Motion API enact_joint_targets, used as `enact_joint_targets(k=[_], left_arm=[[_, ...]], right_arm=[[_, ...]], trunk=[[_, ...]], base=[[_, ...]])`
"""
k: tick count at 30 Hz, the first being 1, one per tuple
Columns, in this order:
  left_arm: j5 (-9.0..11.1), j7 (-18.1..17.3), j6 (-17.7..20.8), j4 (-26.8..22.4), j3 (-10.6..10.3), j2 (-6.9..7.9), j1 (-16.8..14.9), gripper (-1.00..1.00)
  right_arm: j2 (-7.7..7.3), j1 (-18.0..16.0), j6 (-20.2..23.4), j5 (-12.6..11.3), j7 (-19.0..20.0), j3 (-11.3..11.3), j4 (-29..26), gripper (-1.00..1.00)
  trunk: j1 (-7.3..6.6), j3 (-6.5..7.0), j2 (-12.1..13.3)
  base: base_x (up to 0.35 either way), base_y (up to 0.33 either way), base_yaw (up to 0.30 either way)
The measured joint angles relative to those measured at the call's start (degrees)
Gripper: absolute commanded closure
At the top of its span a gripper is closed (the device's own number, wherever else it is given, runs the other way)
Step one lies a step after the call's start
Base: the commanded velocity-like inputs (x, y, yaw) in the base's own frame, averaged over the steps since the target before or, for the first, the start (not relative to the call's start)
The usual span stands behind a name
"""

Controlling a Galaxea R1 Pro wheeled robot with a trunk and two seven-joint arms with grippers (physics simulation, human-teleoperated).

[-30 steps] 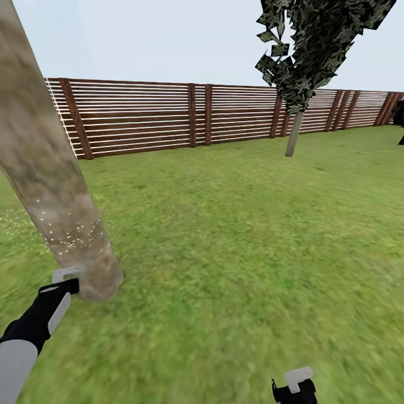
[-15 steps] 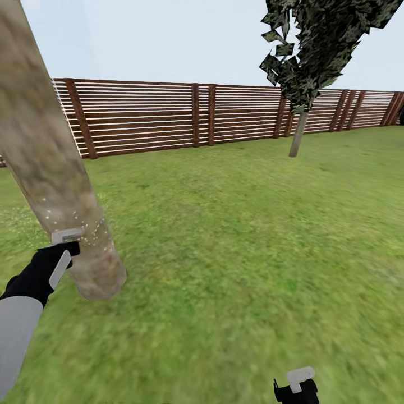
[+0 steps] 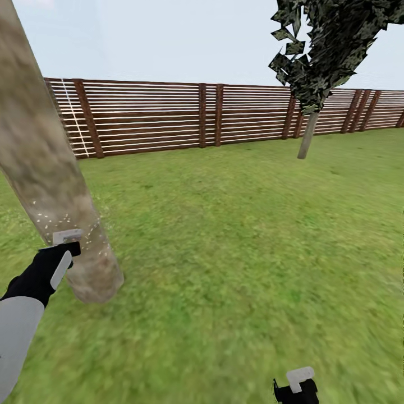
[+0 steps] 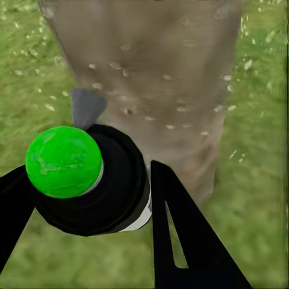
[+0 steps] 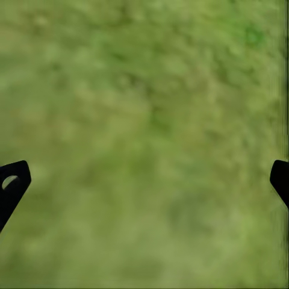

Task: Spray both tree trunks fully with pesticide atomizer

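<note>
Head view: left gripper (image 3: 66, 242) at speckled tree trunk (image 3: 47, 168); fence (image 3: 224, 115) beyond lawn (image 3: 241, 241).
Left wrist: clamped around pesticide atomizer (image 4: 90, 180), green-topped here, close before trunk.
Right wrist: right gripper (image 5: 144, 180) spread wide, empty, over grass.

text: none legible | labels: none readable | numbers: none | signs: none in any view

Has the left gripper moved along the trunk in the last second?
Yes. The left gripper has climbed the trunk, from near its base up to the speckled band.
</note>
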Motion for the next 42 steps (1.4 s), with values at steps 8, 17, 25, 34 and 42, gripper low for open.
enact_joint_targets(k=[8,17,25,34,42], left_arm=[[0.1,0.1,0.0,0.0,0.0,-0.14,0.0,1.0],[0.1,0.1,0.0,0.0,0.0,-0.18,-0.1,1.0],[0.1,0.1,0.1,0.1,0.0,-0.27,-0.1,1.0],[0.4,-0.1,-0.4,0.4,-0.9,-0.51,4.0,1.0],[0.4,-2.5,-6.4,0.4,-1.6,-0.31,13.8,1.0]], right_arm=[[0.0,0.0,0.0,0.1,0.0,0.0,0.1,-1.0],[0.01,0.0,0.0,0.1,0.0,0.0,0.1,-1.0],[-0.01,0.0,0.0,0.1,0.0,0.0,0.1,-1.0],[-0.01,0.0,0.0,0.1,0.0,0.0,0.1,-1.0],[0.16,0.0,0.1,0.0,0.0,-0.2,0.1,-1.0]], trunk=[[0.0,0.0,0.0],[0.0,0.0,0.0],[0.0,0.0,0.0],[0.01,-0.01,0.0],[0.05,-0.01,0.0]], base=[[0.094,-0.262,0.141],[0.095,-0.262,0.157],[0.096,-0.262,0.0],[0.064,-0.261,0.0],[-0.283,-0.131,0.0]])
